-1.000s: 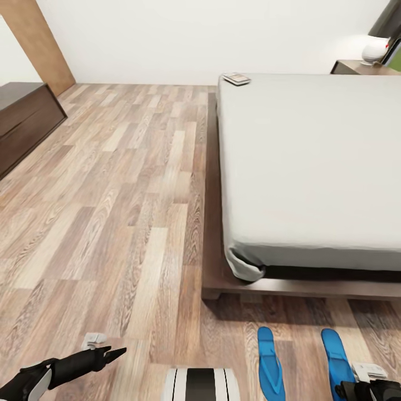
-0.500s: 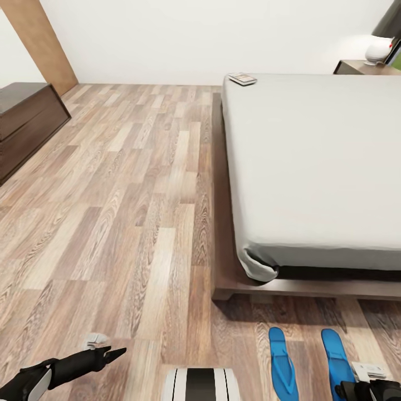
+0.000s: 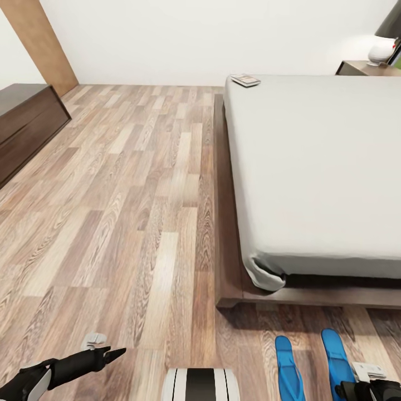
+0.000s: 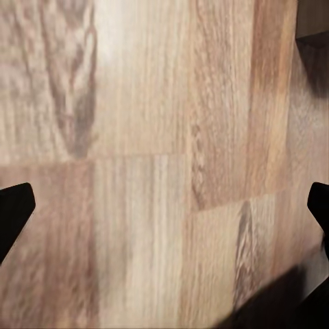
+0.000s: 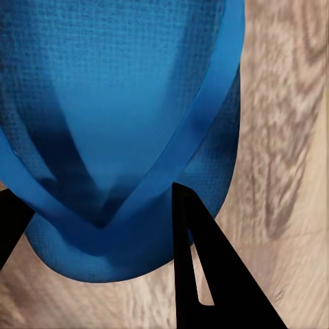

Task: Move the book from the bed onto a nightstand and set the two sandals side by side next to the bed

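The bed [image 3: 317, 167] is seen with a grey mattress on a dark wooden frame. The book [image 3: 245, 80] is located flat on the mattress at its far corner. A nightstand [image 3: 362, 68] is seen beyond the bed, with a white lamp [image 3: 382, 51] on it. One blue sandal is laid on the wood-plank floor [image 3: 111, 195], near the foot of the bed. The right tool [image 5: 96, 226] is positioned with its fingers spread around the other sandal's strap end; the sandal is gripped. The left tool [image 4: 164, 205] is held wide open above bare floor. A dark cabinet [image 3: 25, 125] is placed along the left wall.
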Available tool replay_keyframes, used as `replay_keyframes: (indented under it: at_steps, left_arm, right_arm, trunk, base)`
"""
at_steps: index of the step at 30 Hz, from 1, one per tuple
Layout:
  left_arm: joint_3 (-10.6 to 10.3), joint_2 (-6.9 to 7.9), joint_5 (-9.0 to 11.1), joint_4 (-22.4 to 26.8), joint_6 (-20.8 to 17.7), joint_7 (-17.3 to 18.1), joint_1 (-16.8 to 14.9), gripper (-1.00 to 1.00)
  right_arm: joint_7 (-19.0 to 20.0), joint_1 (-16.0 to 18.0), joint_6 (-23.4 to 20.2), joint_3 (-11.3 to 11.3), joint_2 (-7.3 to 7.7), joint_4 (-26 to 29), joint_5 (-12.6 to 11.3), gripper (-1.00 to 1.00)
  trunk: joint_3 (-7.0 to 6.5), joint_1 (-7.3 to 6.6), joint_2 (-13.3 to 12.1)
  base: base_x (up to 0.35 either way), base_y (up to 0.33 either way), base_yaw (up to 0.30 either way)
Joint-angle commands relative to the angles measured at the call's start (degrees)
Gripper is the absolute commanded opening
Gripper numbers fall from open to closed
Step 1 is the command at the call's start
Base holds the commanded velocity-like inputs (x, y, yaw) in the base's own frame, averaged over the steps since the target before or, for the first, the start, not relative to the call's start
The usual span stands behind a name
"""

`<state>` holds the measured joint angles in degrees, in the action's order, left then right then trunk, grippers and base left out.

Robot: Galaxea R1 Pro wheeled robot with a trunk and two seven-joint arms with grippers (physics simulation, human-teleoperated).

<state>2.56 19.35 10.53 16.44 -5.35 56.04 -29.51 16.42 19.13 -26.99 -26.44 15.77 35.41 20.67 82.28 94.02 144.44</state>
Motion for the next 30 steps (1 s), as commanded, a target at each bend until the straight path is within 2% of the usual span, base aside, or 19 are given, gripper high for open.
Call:
replay_keyframes:
  at_steps: [1,8,30]
  left_arm:
    - [0.3,-0.01,0.1,0.0,-0.6,0.3,0.0,1.00]
    - [0.3,-0.08,0.1,0.0,-0.6,0.4,0.0,1.00]
    - [0.3,-0.09,0.1,0.1,-0.7,0.5,0.0,1.00]
  right_arm:
    - [0.5,0.0,-0.2,-0.3,-0.04,0.1,0.6,-1.00]
    - [0.5,0.0,-0.2,-0.3,-0.04,0.1,0.6,-1.00]
    - [0.5,0.0,-0.2,-0.3,-0.04,0.1,0.6,-1.00]
  trunk:
    - [0.04,0.00,0.0]
    - [0.04,0.00,0.0]
    - [4.91,0.56,0.3]
  base:
    - [0.036,0.000,0.000]
    - [0.007,0.000,0.000]
    - [0.000,0.000,0.000]
